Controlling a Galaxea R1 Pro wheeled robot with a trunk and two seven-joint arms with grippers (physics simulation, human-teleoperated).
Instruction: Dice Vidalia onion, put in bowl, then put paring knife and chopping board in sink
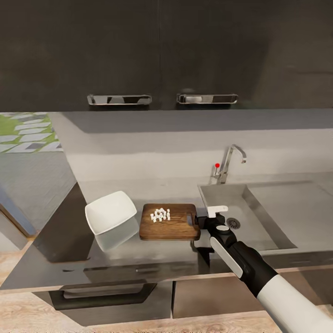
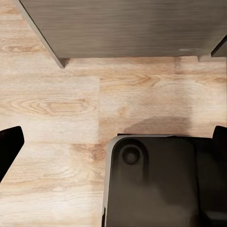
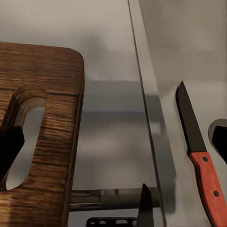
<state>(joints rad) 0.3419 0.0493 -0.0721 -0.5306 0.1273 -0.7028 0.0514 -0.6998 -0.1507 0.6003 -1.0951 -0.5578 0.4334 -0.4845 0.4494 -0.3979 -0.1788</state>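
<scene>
While the diced onion (image 1: 160, 214), a cluster of tiny white cubes, lay on the rectangular dark-brown wooden chopping board (image 1: 169, 228), none of it had reached the shallow glossy white bowl (image 1: 110, 212), which stood just beside the board's far end on the smooth grey bench (image 1: 138, 192). The small paring knife (image 3: 201, 153), dark-bladed with a red-and-black handle, already lay flat on the grey steel of the sink (image 1: 259, 203), just past the rim and apart from the board.

The right gripper (image 1: 209, 221) hovered at the board's slotted end, between board and basin. In the right wrist view its dark fingers (image 3: 8, 149) stood wide apart, one over the oval slot, the other at the opposite edge near the knife, so it was released and grasping nothing. The left gripper (image 2: 113, 142) pointed at the pale wooden floor (image 2: 61, 104), likewise spread and empty.

The main risk, as I judged it, was the order of steps: lifting the board toward the basin with the cubes on it would spill them into the sink or across the bench. A grasp at one end could also tilt the board, sliding the cubes off or knocking the bowl. A careless descent might nudge the knife.
</scene>
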